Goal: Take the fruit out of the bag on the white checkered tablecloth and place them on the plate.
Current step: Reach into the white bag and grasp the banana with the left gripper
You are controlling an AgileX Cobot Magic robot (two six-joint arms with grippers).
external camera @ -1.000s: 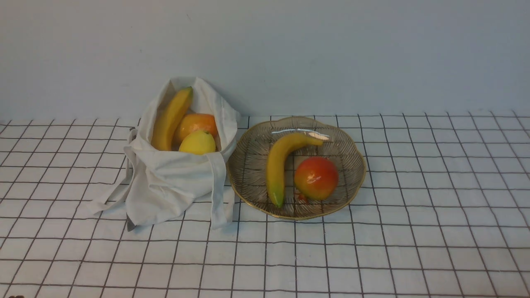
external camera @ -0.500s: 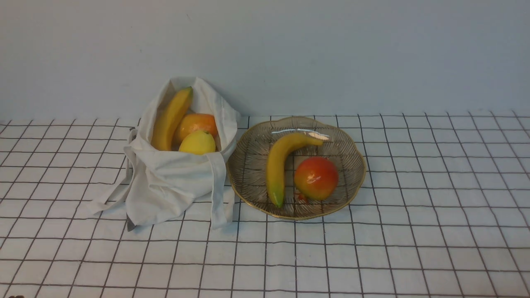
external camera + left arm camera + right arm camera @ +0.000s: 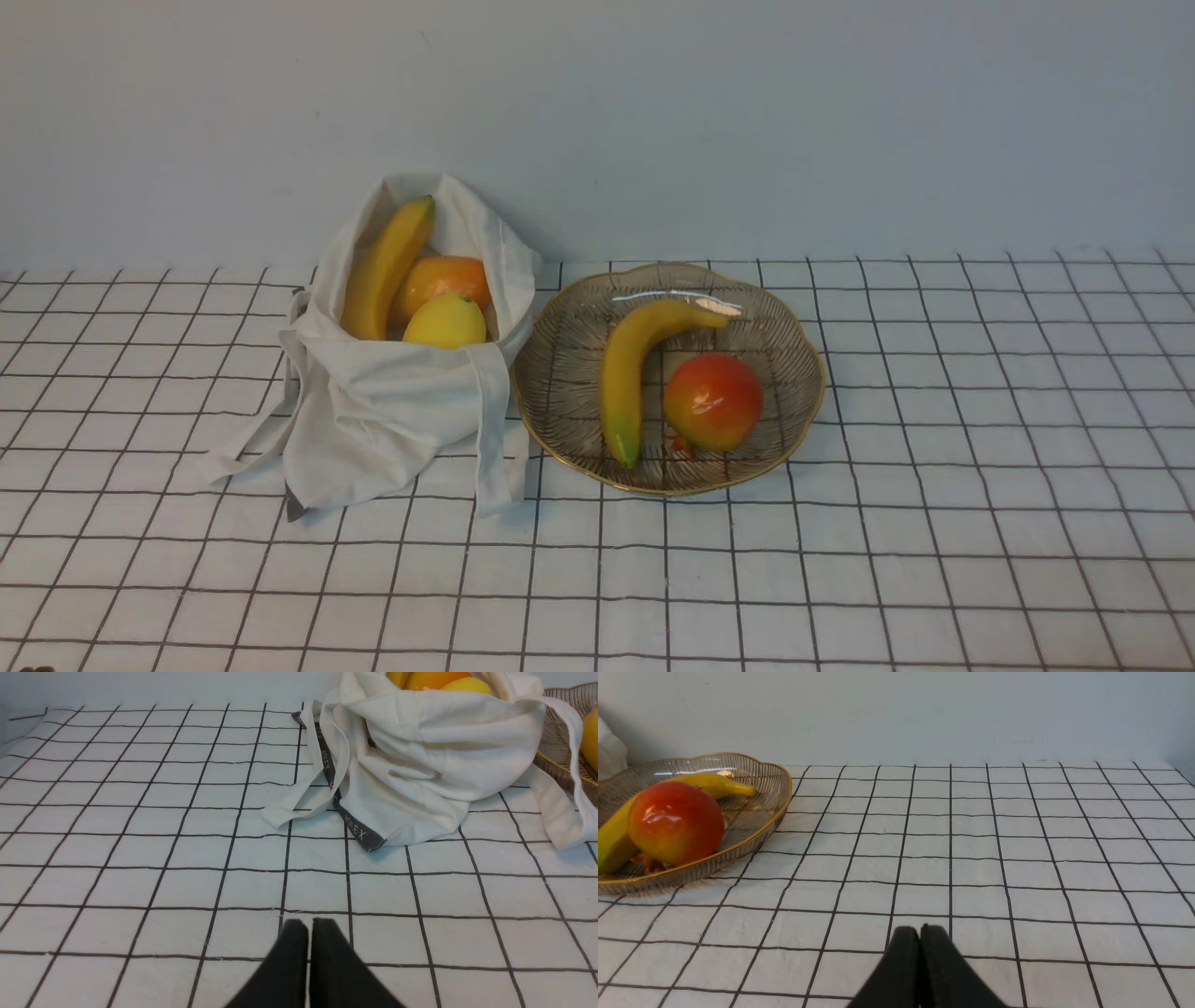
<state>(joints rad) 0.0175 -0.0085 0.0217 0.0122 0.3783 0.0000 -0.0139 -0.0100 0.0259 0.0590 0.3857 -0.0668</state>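
Note:
The off-white bag [image 3: 373, 411] sits on the white checkered tablecloth [image 3: 934, 467], mouth open. Inside it lie a banana [image 3: 385, 266], an orange oval fruit [image 3: 443, 280] and a lemon [image 3: 446, 322]. To its right the gold-rimmed glass plate [image 3: 794, 336] holds a second banana [image 3: 627, 373] and a round red-and-yellow fruit [image 3: 713, 401]. Neither arm shows in the front view. In the left wrist view my left gripper [image 3: 309, 926] is shut and empty, low over the cloth short of the bag [image 3: 420, 765]. My right gripper [image 3: 920, 931] is shut and empty, off to the side of the plate [image 3: 752, 835].
The bag's long strap handles [image 3: 490, 429] trail onto the cloth in front and to the left. A plain grey wall [image 3: 747, 121] closes off the back of the table just behind the bag and plate.

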